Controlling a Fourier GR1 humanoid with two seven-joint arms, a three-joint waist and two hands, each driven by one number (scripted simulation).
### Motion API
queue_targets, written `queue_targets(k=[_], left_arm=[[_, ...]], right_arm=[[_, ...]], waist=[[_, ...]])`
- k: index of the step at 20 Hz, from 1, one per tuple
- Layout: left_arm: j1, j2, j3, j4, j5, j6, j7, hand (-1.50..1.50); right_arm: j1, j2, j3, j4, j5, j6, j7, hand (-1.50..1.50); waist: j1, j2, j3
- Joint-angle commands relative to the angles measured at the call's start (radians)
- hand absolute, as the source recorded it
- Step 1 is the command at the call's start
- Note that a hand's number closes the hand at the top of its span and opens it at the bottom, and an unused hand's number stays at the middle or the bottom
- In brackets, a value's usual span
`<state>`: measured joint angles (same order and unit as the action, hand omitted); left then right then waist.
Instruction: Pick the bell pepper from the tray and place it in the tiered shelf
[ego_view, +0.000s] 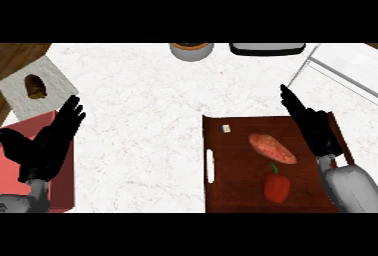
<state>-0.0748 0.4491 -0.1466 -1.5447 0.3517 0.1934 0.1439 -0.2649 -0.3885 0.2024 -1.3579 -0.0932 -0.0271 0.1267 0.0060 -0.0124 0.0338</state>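
A red bell pepper (277, 186) with a green stem lies near the front of the dark brown tray (229, 175). Just behind it on the tray sits an oblong reddish sausage-like item (272, 148). My right hand (314, 127) hovers at the tray's right edge with fingers straight, pointing away from me, open and holding nothing. It stands beside and behind the pepper, not touching it. My left hand (48, 142) rests open at the left, fingers up. The tiered shelf (336, 70) shows as thin metal bars at the upper right.
A red box (63, 195) lies under my left hand. A grey slab (37, 87) with a brown item sits at the far left. A grey pot (192, 50) and a black-rimmed dish (267, 48) stand along the back edge. A small white tag (227, 129) lies on the tray.
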Motion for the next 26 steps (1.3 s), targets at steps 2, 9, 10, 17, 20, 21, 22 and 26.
queue_targets(k=[2,9,10,17,20,21,22,26], left_arm=[[-0.075,0.021,0.037,0.009,-0.023,0.011,0.025,0.0],[-0.096,0.014,0.084,0.007,0.016,0.017,0.021,0.0],[-0.081,-0.015,0.05,0.003,-0.005,0.023,0.001,0.0],[-0.129,-0.032,0.054,0.013,-0.024,0.007,0.036,0.0],[-0.127,-0.052,0.025,0.005,-0.043,0.01,0.018,0.0],[-0.142,-0.035,0.053,0.028,-0.022,-0.005,0.025,0.0],[-0.13,-0.037,0.055,0.041,-0.03,-0.007,-0.001,0.0],[-0.157,-0.041,0.043,0.04,-0.03,-0.003,0.033,0.0]], right_arm=[[0.035,-0.027,-0.081,-0.113,-0.003,-0.051,-0.063,1.5],[0.163,0.027,-0.333,-0.181,-0.076,-0.318,-0.025,-1.5],[0.155,0.033,-0.38,-0.198,-0.164,-0.262,-0.071,-1.5],[0.44,-0.049,-0.378,-0.57,-0.263,-0.011,-0.104,-1.5],[0.449,-0.142,-0.288,-0.672,-0.189,-0.01,0.107,-1.5],[0.477,-0.181,-0.273,-0.721,-0.18,0.013,0.153,-1.5],[0.459,-0.207,-0.239,-0.7,-0.135,0.005,0.212,-1.5],[0.475,-0.428,-0.192,-0.753,0.058,0.088,0.352,-1.5]], waist=[[-0.026,0.009,-0.034],[-0.077,0.001,-0.032],[-0.061,0.004,-0.032],[-0.028,0.008,-0.034],[-0.028,0.007,-0.036],[-0.035,0.006,-0.037],[-0.021,0.01,-0.038],[-0.017,0.012,-0.043]])
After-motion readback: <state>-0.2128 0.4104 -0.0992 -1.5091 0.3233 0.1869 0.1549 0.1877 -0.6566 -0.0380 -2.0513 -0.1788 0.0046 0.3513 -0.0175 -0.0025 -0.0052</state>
